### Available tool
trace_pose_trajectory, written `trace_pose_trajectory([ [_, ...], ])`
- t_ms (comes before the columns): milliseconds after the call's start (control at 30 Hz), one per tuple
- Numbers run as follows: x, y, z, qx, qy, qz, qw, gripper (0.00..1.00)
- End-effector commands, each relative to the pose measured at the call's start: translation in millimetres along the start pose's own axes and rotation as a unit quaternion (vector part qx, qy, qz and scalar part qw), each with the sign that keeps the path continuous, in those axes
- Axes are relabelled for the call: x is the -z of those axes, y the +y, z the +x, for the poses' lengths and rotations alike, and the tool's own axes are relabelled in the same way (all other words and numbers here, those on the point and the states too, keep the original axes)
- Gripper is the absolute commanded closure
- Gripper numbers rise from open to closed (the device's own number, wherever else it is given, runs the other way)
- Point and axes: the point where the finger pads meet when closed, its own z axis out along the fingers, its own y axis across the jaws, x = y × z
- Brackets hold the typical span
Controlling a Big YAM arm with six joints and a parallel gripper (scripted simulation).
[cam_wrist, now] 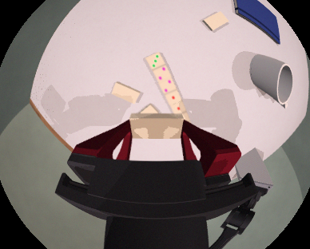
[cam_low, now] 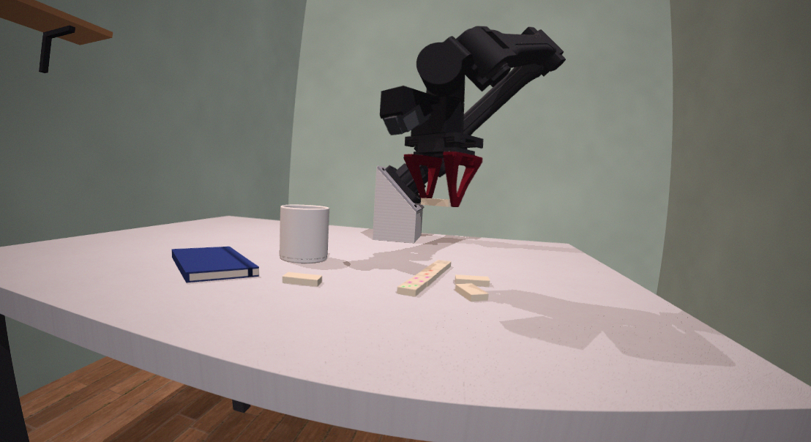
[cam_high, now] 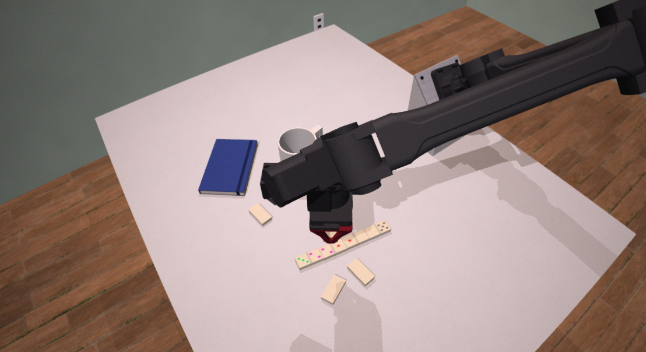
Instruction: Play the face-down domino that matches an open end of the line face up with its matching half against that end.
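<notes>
My gripper (cam_high: 333,235) (cam_low: 438,203) (cam_wrist: 156,124), with dark red fingers, is shut on a cream domino (cam_low: 435,202) (cam_wrist: 156,130) and holds it high above the table, over the line. The line of face-up dominoes (cam_high: 343,245) (cam_low: 424,277) (cam_wrist: 167,85) lies flat, with green pips at one end (cam_high: 302,260) and black pips at the other (cam_high: 383,226). Three face-down cream dominoes lie on the table: one (cam_high: 260,213) (cam_low: 301,278) (cam_wrist: 216,21) near the book, and two (cam_high: 360,271) (cam_high: 333,288) (cam_low: 472,279) (cam_low: 471,292) close beside the line. The held domino's pips do not show.
A blue notebook (cam_high: 228,166) (cam_low: 214,263) (cam_wrist: 256,13) and a white mug (cam_high: 295,143) (cam_low: 304,232) (cam_wrist: 269,80) stand behind the line. The arm's grey base block (cam_high: 424,88) (cam_low: 395,213) is at the table's far side. The white table (cam_high: 452,259) ends close to the right.
</notes>
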Motion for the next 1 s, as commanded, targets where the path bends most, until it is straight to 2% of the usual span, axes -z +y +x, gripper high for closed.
trace_pose_trajectory([
  [0,15.7,12.4,-24.7,0.098,0.000,-0.008,0.995,0.50],
  [167,15.7,12.4,-24.7,0.098,0.000,-0.008,0.995,0.50],
  [200,5.4,2.0,-26.0,0.071,0.001,-0.004,0.997,0.50],
  [333,8.6,6.0,-56.3,0.179,0.003,-0.003,0.984,0.50],
  [500,12.7,11.1,-94.2,0.311,0.006,-0.002,0.950,0.50],
  [733,12.7,11.1,-94.2,0.311,0.006,-0.002,0.950,0.50],
  [767,0.7,3.3,-93.2,0.275,0.008,0.001,0.961,0.50],
  [967,7.7,5.4,-139.4,0.356,0.007,0.003,0.934,0.50],
])
